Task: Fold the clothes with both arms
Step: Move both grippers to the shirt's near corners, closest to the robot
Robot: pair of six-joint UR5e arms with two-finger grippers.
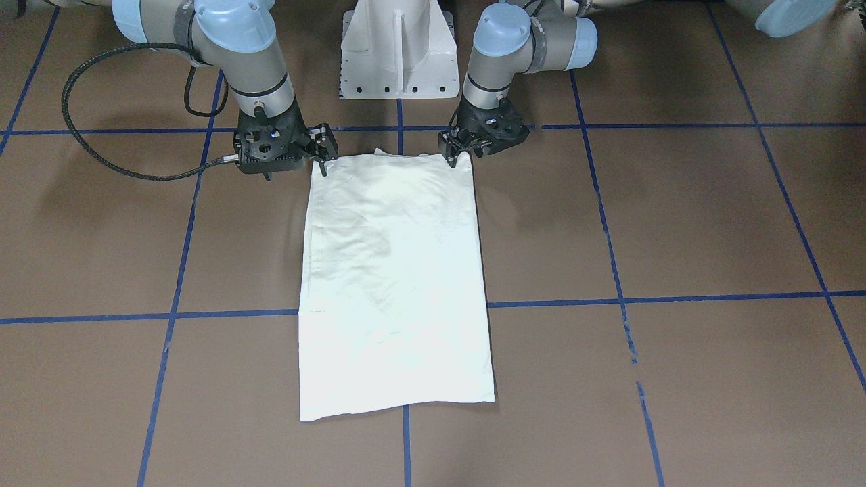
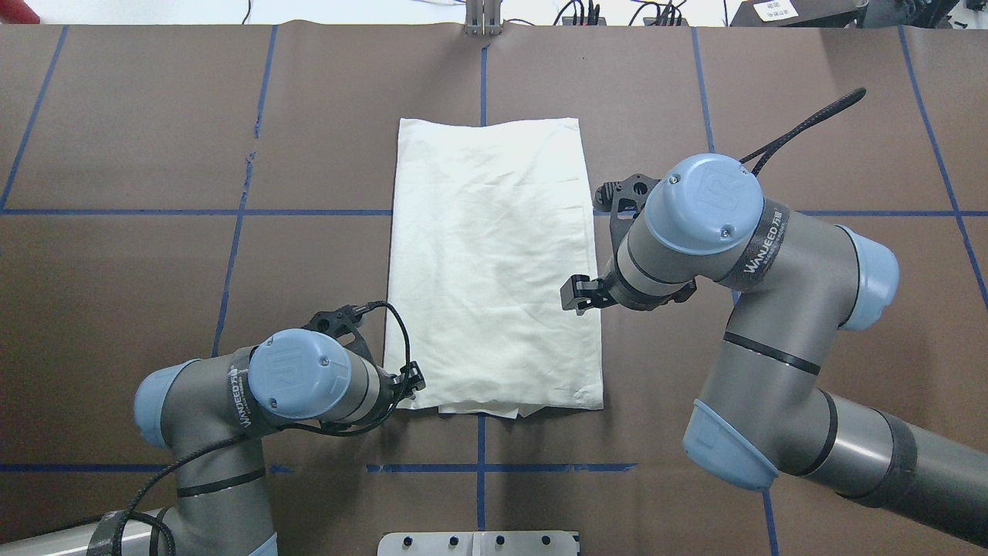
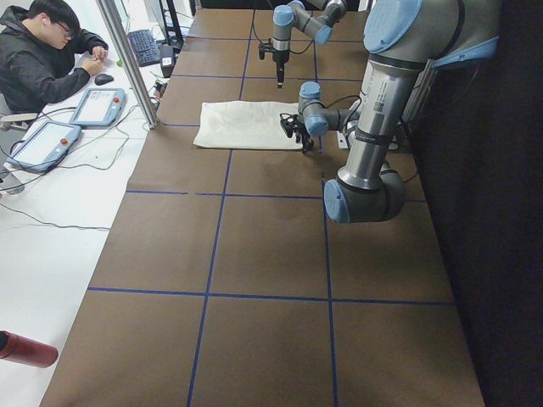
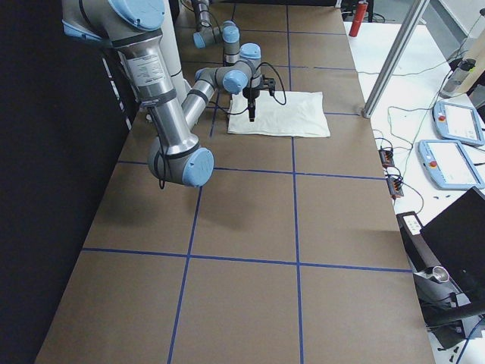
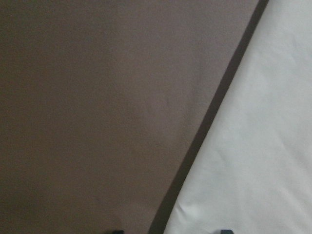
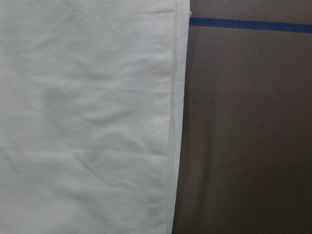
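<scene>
1 T-shirt [image 2: 494, 262] — 2 arms [image 2: 231, 401] [image 2: 772, 309], L+R

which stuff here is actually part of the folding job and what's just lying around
Part of the job:
cream shirt
left gripper
right gripper

Just lying about:
teach pendant
keyboard
red cylinder
white pedestal base
</scene>
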